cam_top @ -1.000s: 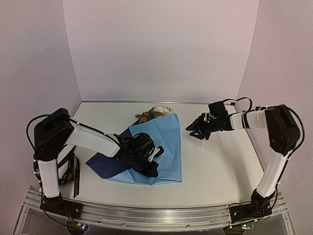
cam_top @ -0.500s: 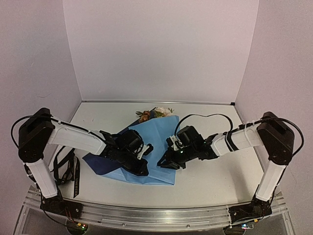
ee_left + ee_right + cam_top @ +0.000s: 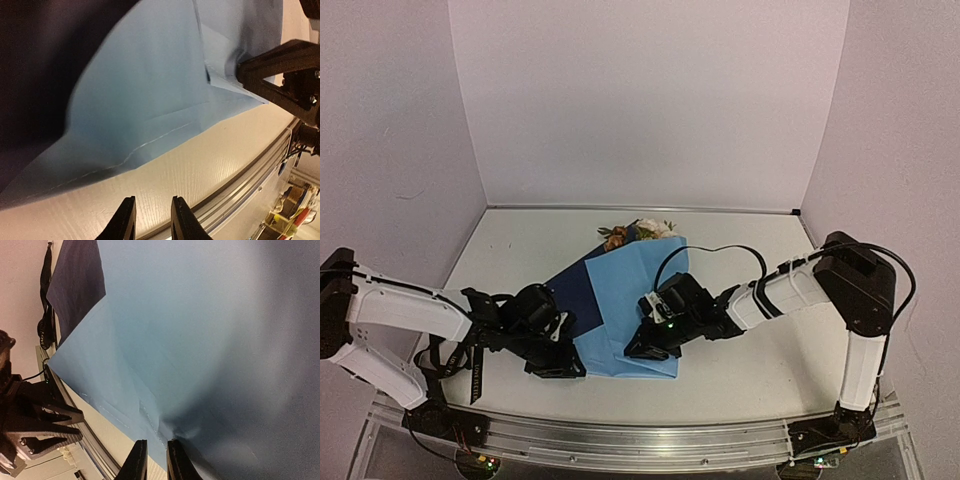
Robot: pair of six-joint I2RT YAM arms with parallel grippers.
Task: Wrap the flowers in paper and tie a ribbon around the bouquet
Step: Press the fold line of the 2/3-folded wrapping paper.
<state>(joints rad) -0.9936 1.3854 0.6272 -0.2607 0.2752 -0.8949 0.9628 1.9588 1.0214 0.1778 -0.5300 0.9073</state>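
Smooth cream worktop [image 3: 760, 370] carries a thin folded paper sheet [image 3: 630, 300], light blue over navy, with cream and orange flowers [image 3: 638, 232] at its far end. The left end effector [image 3: 152, 205], narrow and empty, hovers beside the creased near edge. The right end effector [image 3: 156, 444], narrow, touches a crumpled fold; grip unclear. A black strap ribbon [image 3: 473, 365] lies well left.

Left gripper [image 3: 152, 220], slightly parted and empty, hangs over the table [image 3: 200, 170] beside the blue paper [image 3: 150, 90]; right gripper [image 3: 245, 72] touches its folded corner.
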